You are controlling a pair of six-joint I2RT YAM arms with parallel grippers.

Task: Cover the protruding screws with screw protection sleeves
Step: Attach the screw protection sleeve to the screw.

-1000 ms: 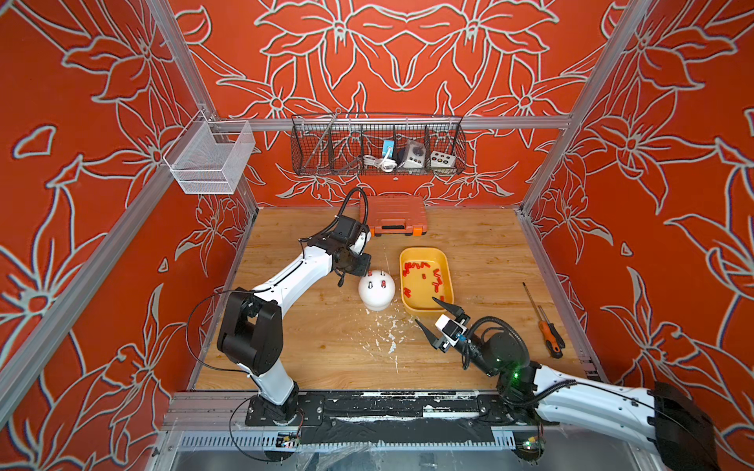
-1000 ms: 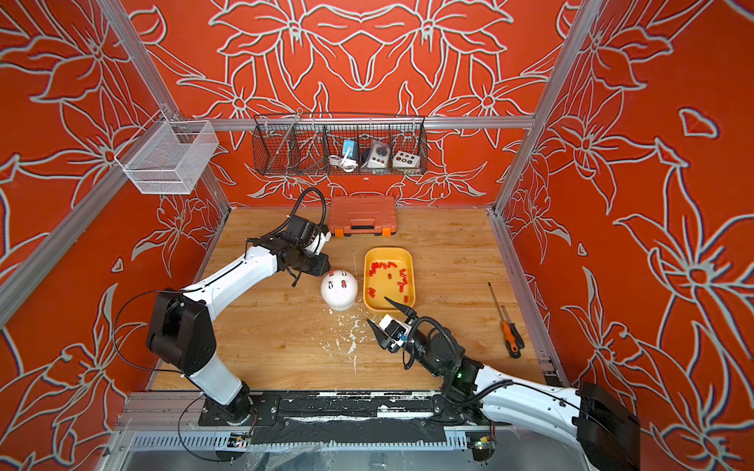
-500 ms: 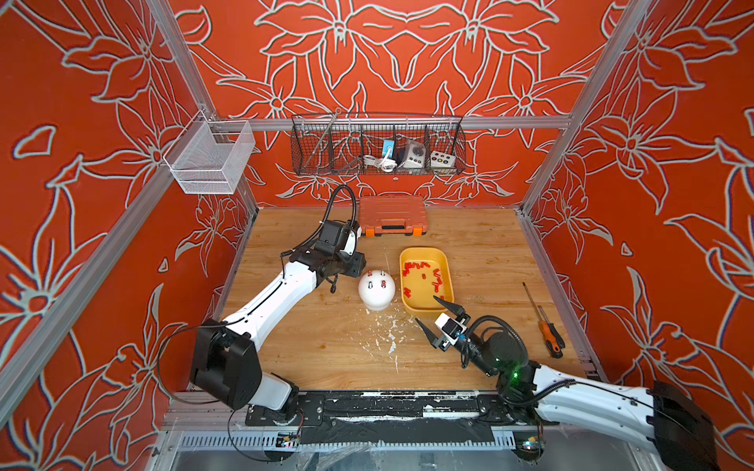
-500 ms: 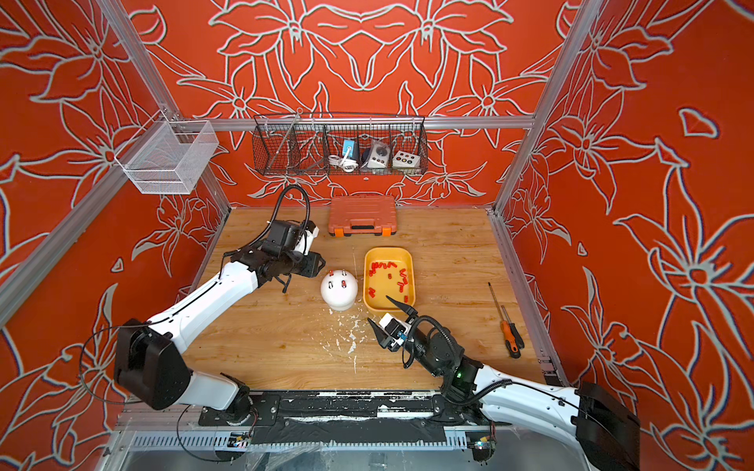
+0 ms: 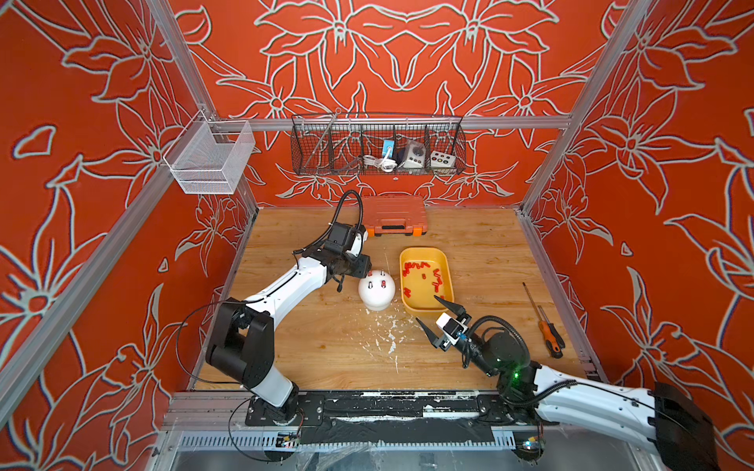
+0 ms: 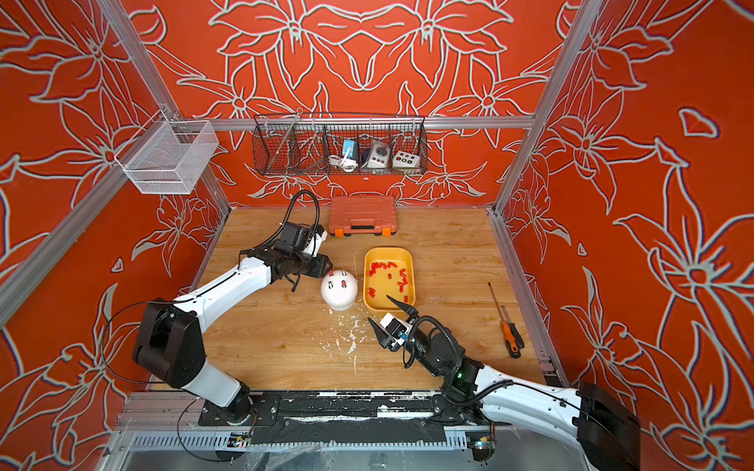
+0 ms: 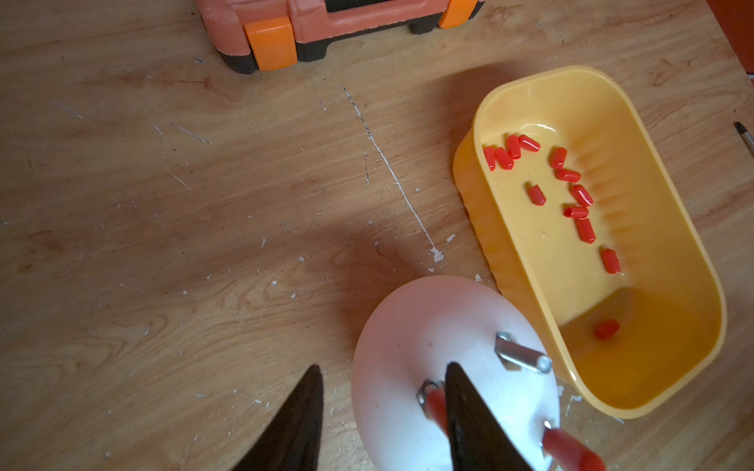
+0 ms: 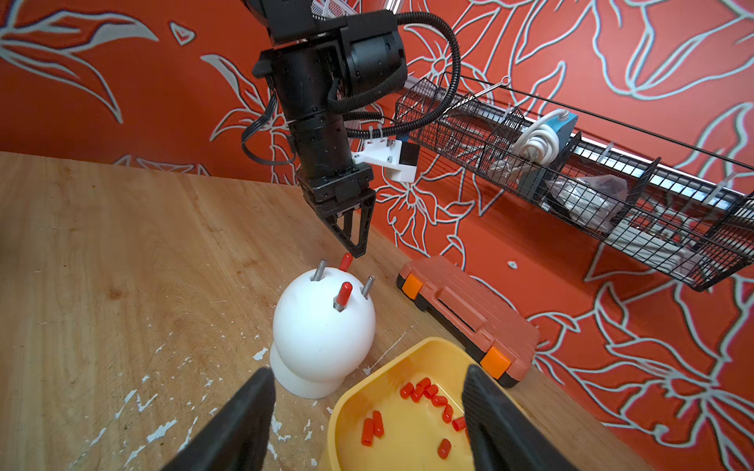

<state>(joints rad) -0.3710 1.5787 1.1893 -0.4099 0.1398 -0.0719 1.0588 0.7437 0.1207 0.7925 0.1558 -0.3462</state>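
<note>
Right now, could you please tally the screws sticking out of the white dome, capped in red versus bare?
Screws with a red cap: 2
Bare screws: 2
Total: 4

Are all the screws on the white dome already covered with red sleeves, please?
No: in the right wrist view two screws stand bare on the white dome, while two others wear red sleeves.
</note>
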